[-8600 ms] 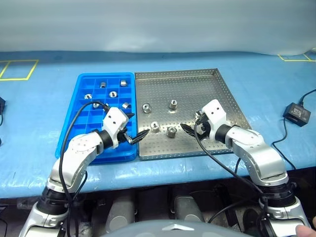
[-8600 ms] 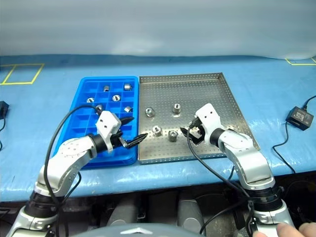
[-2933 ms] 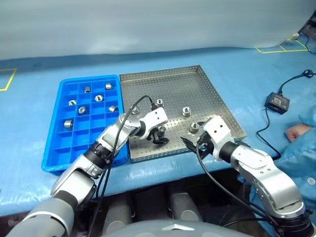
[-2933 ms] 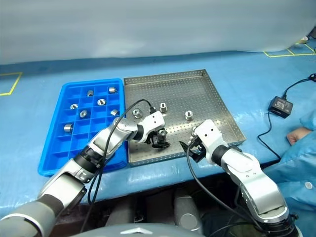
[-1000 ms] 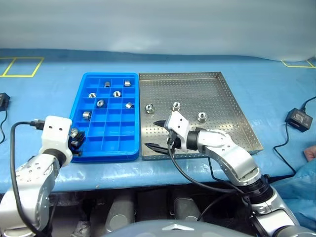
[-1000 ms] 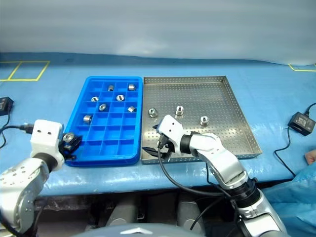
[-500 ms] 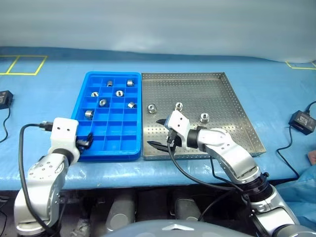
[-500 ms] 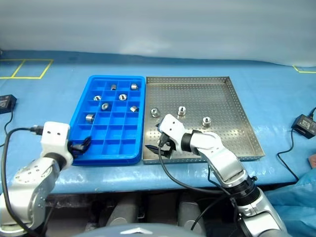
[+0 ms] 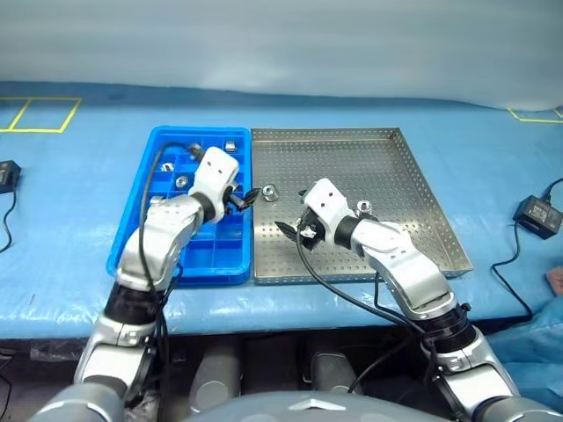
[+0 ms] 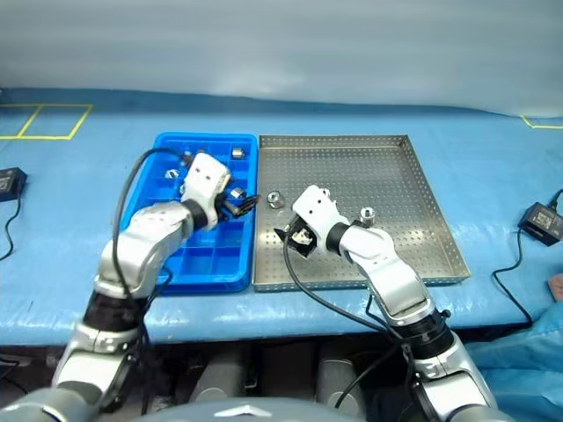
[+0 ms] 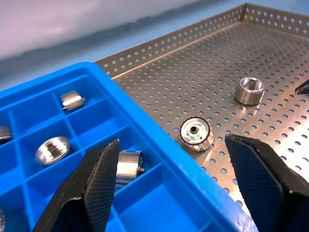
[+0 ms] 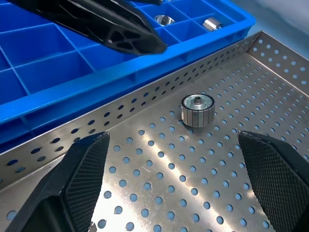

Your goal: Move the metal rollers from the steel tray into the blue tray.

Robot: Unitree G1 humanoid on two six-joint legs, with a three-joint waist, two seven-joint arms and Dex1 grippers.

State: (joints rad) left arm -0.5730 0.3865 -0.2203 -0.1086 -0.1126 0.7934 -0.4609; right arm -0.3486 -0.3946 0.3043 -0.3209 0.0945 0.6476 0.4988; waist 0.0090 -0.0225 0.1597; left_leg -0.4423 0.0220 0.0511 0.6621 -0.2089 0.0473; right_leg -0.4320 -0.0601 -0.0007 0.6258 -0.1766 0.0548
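My left hand, open & empty now, has swung from frame's lower left to blue tray edge; right hand wide open, empty. Next roller pickup.

Left wrist view: left gripper with fingers spread wide, empty, over the blue tray's rim beside the steel tray. Two metal rollers on the perforated floor (nearer one just beside the blue wall). Further rollers in blue compartments.

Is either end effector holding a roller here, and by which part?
Nothing is held. The left end effector and right end effector both stand open and empty.
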